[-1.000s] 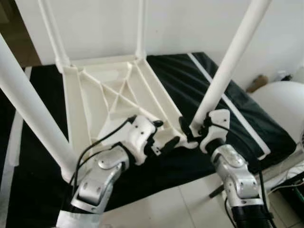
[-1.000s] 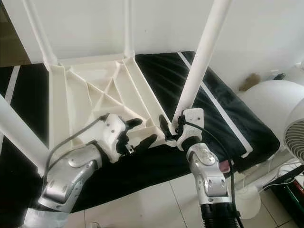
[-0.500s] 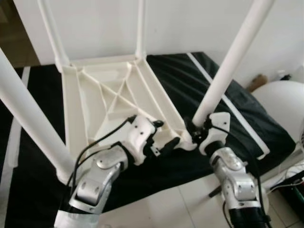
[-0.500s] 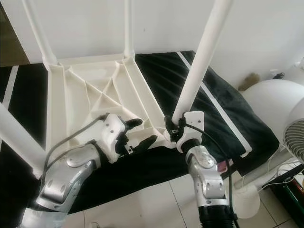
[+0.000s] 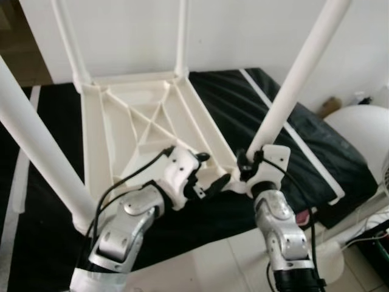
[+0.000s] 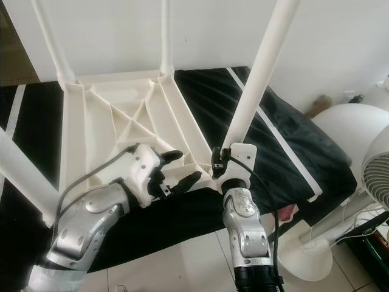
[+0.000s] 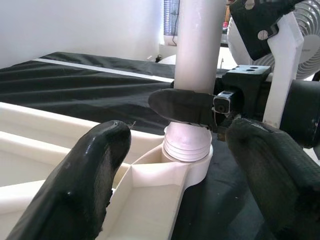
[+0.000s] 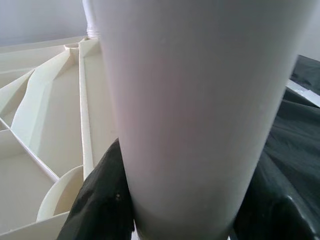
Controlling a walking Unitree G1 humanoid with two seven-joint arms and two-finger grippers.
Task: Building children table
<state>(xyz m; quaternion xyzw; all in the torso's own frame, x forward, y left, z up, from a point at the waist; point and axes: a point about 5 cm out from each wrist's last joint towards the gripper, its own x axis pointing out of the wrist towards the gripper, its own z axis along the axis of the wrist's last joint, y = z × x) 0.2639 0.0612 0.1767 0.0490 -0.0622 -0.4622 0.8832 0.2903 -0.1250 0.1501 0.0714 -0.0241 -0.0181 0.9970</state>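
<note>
Right fingers (image 8: 95,200) clamp table leg (image 6: 258,79).

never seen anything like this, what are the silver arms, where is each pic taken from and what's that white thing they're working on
The silver arms belong to a walking humanoid robot. Two pictures come from cameras in its head, looking down; the other two come from cameras on its wrists. An upside-down white plastic table top lies on a black sheet, its legs pointing up. The right gripper is shut on the near right leg just above its threaded socket. The left gripper hovers open beside that corner. A white fan stands to the right.
</note>
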